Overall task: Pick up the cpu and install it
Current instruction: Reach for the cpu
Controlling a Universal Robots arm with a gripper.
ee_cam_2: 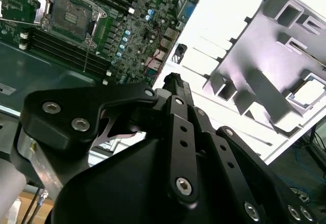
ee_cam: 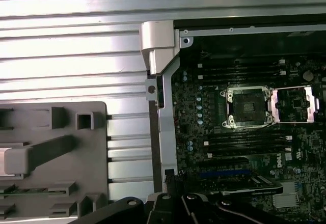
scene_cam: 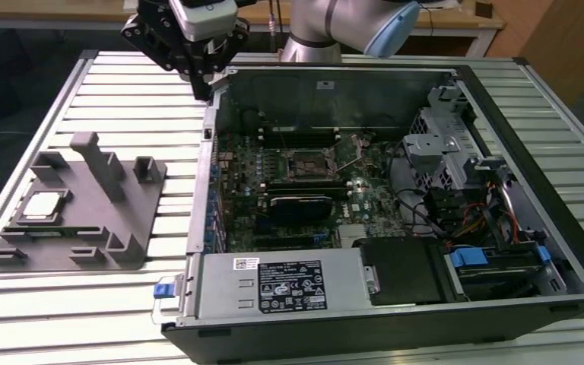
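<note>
Hand hovering at the case corner; cpu sitting untouched on the fixture.
The hand is hanging above the far corner of the open computer case, tips drawn narrow and carrying nothing. The cpu is lying flat in the grey fixture on the worktop, well apart from the hand, toward the exterior view's left and nearer. The socket is standing open and empty.

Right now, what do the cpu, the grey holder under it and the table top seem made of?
The cpu: likely a metal top, pale silver with a sheen. The grey holder: probably plastic, matte, evenly grey, blocky moulded shapes. The table top: seemingly aluminium slats, ribbed, silvery and reflective.
</note>
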